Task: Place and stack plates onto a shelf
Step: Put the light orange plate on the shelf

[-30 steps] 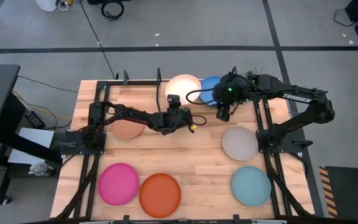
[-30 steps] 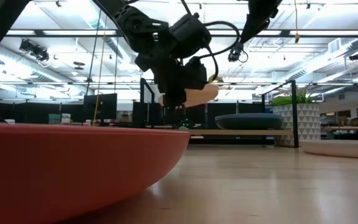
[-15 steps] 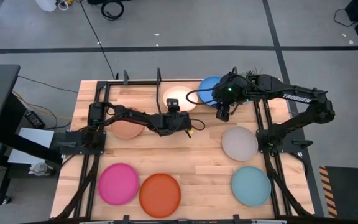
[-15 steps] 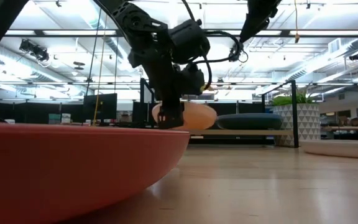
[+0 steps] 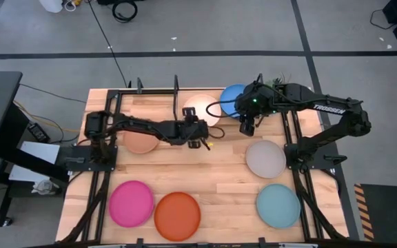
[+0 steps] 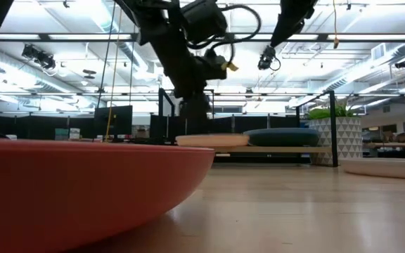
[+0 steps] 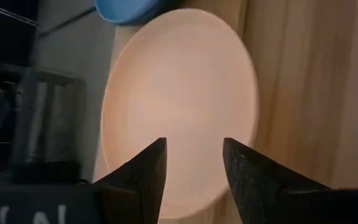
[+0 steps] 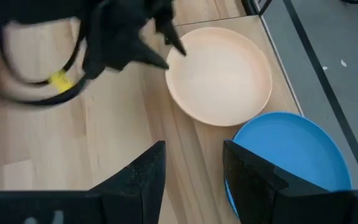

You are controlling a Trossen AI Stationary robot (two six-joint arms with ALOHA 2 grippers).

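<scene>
Cream plate (image 5: pixel 202 109) lies flat on the raised wooden shelf at the table's far edge, touching the blue plate (image 5: pixel 234 98); left gripper (image 5: pixel 197 135) hovers just beside it, fingers apart, empty; right gripper (image 5: pixel 248 127), fingers apart, hangs near the blue plate.

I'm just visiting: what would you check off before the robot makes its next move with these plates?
1. Round cream plate lying flat beside the round blue plate: ok.
2. Left gripper open and empty above the cream plate: ok.
3. Right gripper open, holding nothing: ok.
4. Cream plate free of the left fingers: ok; a gap shows in the low view.
5. Cream plate seated on the raised wooden shelf: ok.
</scene>
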